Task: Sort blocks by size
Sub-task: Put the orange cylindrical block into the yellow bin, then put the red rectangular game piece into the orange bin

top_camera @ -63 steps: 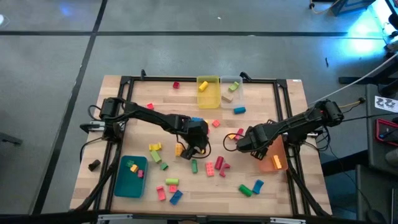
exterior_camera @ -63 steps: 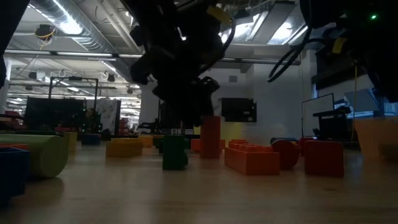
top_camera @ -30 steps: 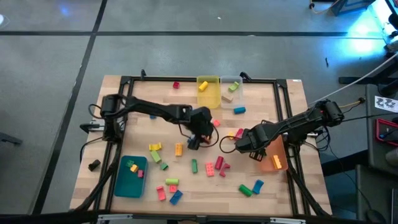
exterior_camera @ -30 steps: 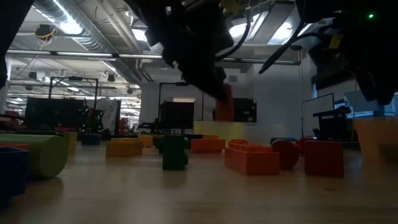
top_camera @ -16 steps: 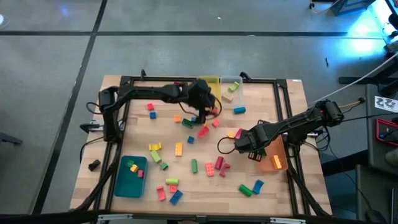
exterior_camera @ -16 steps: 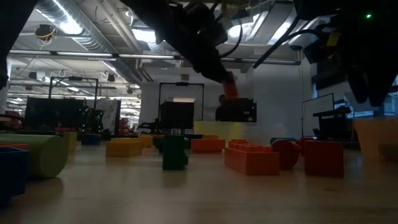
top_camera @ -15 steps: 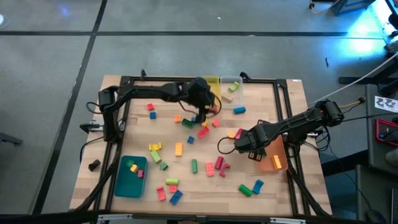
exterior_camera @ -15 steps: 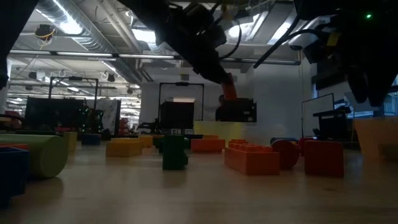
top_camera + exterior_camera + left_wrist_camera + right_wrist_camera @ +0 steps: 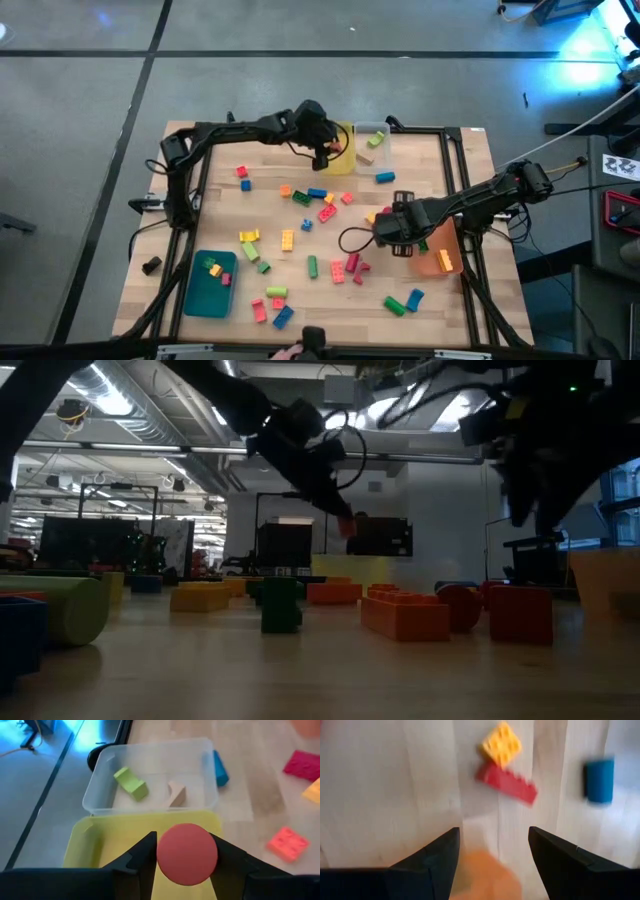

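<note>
My left gripper (image 9: 325, 152) hangs over the yellow bin (image 9: 341, 166) at the table's far middle, shut on a red block with a round face (image 9: 187, 854). The low view shows this block (image 9: 346, 525) well above the table. My right gripper (image 9: 388, 228) hovers at the middle right beside the orange bin (image 9: 441, 256). Its fingers stand apart (image 9: 492, 832) above a red brick (image 9: 507, 784) and a yellow one (image 9: 501, 742). Many coloured blocks (image 9: 318, 193) lie loose on the wood. My left gripper pinches the red block's two sides (image 9: 161, 851) between its two fingers. The fingers slant down toward the right edge. The block is lifted clear, above the yellow bin's floor (image 9: 100, 847), its round face toward the wrist camera. My right gripper has an orange blur (image 9: 482, 875) between its fingers; I cannot tell whether it touches it.
A clear bin (image 9: 373, 146) beside the yellow one holds a green block (image 9: 131, 782) and a tan one (image 9: 176, 795). A teal bin (image 9: 196, 290) sits at the near left. A black frame (image 9: 200, 128) runs round the table. Bare wood lies at the far left.
My left gripper has carried the red block from the table's middle toward the far edge, rising a little, and now stands over the yellow bin. My right gripper has rolled about its wrist while staying almost in place.
</note>
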### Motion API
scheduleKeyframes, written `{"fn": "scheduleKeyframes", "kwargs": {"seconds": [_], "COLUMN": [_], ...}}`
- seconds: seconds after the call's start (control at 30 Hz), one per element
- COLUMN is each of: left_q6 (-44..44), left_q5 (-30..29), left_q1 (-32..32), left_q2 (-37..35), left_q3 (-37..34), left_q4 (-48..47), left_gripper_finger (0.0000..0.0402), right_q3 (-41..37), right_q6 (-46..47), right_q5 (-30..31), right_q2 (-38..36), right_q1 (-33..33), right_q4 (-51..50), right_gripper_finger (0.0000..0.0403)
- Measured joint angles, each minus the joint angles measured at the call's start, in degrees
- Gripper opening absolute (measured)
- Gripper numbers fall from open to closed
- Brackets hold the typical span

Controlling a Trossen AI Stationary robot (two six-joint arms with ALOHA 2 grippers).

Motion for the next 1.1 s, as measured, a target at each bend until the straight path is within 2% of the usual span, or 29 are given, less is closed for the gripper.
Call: {"fn": "scheduleKeyframes", "kwargs": {"seconds": [0.2,0.4,0.57,0.9,1.1], "left_q6": [-0.31,-4.73,-7.6,-7.59,-7.36], "left_q5": [-0.7,-6.97,-7.56,-7.27,-7.19], "left_q1": [0.22,0.03,0.09,-1.16,-2.84], "left_q2": [2.73,3.44,2.95,-0.4,-0.71], "left_q3": [-0.01,-0.03,-0.03,-0.05,-0.07], "left_q4": [3.22,3.44,3.29,-4.3,-8.01], "left_gripper_finger": [0.0147,0.0158,0.0173,0.0164,0.0161], "right_q3": [0.0,-0.02,-0.04,-0.11,-0.11], "right_q6": [-11.37,-14.71,-20.95,-32.11,-34.71], "right_q5": [1.57,0.78,-3.62,-6.64,-8.96], "right_q2": [0.0,0.0,0.0,0.3,4.45], "right_q1": [-0.13,-4.47,-9.29,-14.97,-15.44], "right_q4": [4.91,4.85,4.99,6.66,7.27], "right_gripper_finger": [0.0239,0.0239,0.0239,0.0239,0.0239]}}
